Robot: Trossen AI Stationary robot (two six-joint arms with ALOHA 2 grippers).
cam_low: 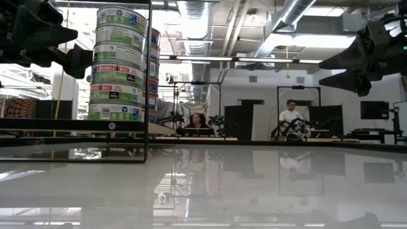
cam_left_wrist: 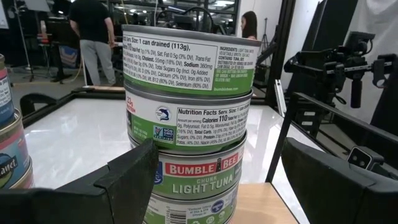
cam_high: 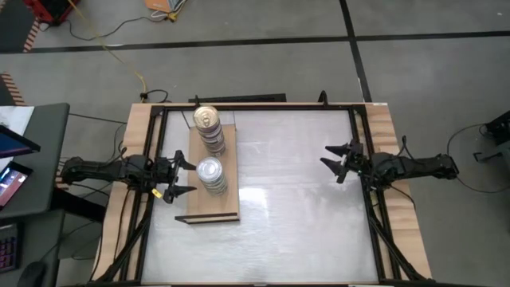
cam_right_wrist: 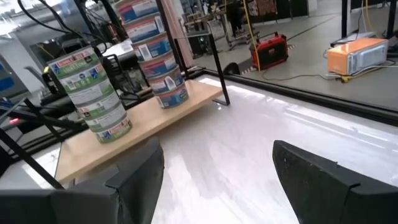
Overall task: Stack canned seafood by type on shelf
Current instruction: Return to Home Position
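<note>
— Where are your hands?

— My left gripper (cam_high: 185, 176) hangs at the left side of the white tabletop (cam_high: 295, 215), just beside the long edge of the shelf (cam_high: 227, 206). Its fingers (cam_left_wrist: 132, 179) are spread wide and hold nothing.

— And the other one?

— My right gripper (cam_high: 327, 156) hovers over the table's right side, well apart from the shelf and pointing toward it. It is spread as well, with nothing between its jaws.

— The tins?

— All on the shelf, in two upright columns. The green-labelled tins (cam_high: 209, 169) make the column nearest my left gripper, with a silver-grey lid on top. My left wrist camera looks straight at their labels, close up. I am near that column but not touching it. The blue-and-pink tins (cam_high: 206, 119) make the second column, gold lid on top. It stands behind the green one as the low camera sees them.

— Do the columns touch?

— No. From my right wrist I see a strip of bare board between their bases.
</note>
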